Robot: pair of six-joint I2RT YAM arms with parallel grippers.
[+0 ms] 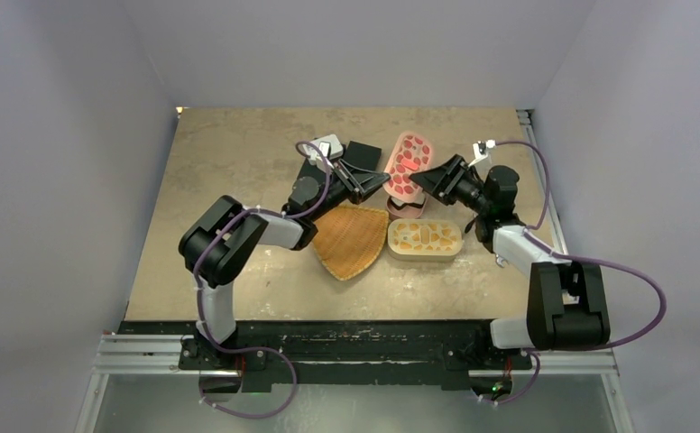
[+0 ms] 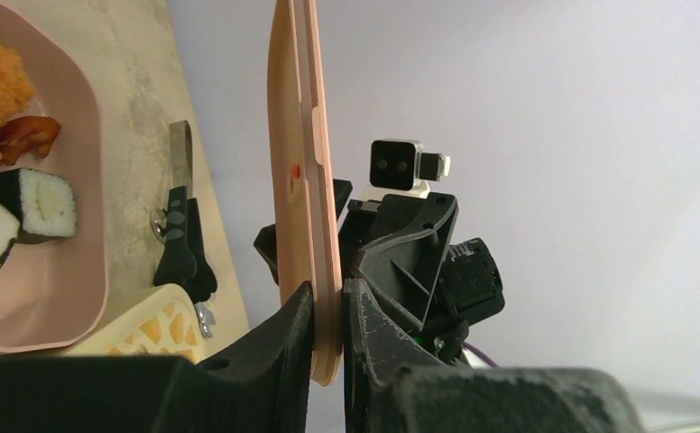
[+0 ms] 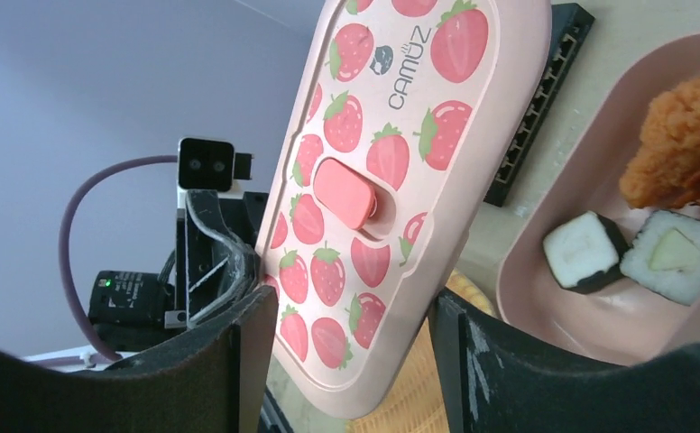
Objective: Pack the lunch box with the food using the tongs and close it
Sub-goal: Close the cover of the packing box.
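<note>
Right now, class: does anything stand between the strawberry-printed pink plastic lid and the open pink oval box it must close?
Nothing visible does. The lid is held printed side up, clamped by the left gripper, with the right gripper open around it; the black-ended metal tongs lie beside the box, not across it.

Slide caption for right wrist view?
Right claw open around strawberry-print lid that the left claw pinches; pink box holds sushi rolls.
</note>
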